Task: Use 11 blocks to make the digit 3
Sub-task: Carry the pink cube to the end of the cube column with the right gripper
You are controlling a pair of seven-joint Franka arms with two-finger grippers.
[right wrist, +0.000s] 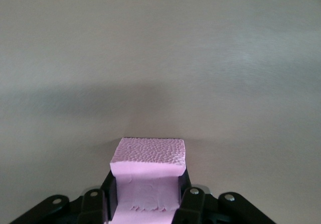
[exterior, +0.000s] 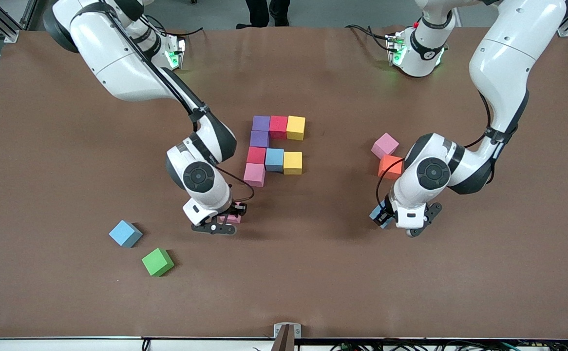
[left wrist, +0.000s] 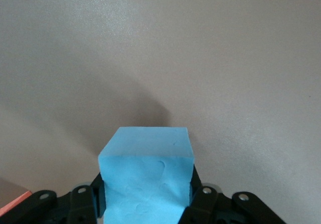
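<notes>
Even overhead light, bright room, brown table [exterior: 69, 170] with a faint sheen near the robots' bases. Soft short shadows sat under the arms and cubes. Front view was sharp, no edge warp noticed. Wrist views looked paler, washed; close cubes slightly soft, broad diffuse shadows on the tabletop.

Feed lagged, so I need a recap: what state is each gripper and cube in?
Left gripper: shut on light blue foam cube.
Right gripper: shut on pink foam cube.
Partial digit of eight touching cubes: unfinished.
Loose pink cube, orange cube, light blue cube, green cube: resting apart from the digit.
</notes>
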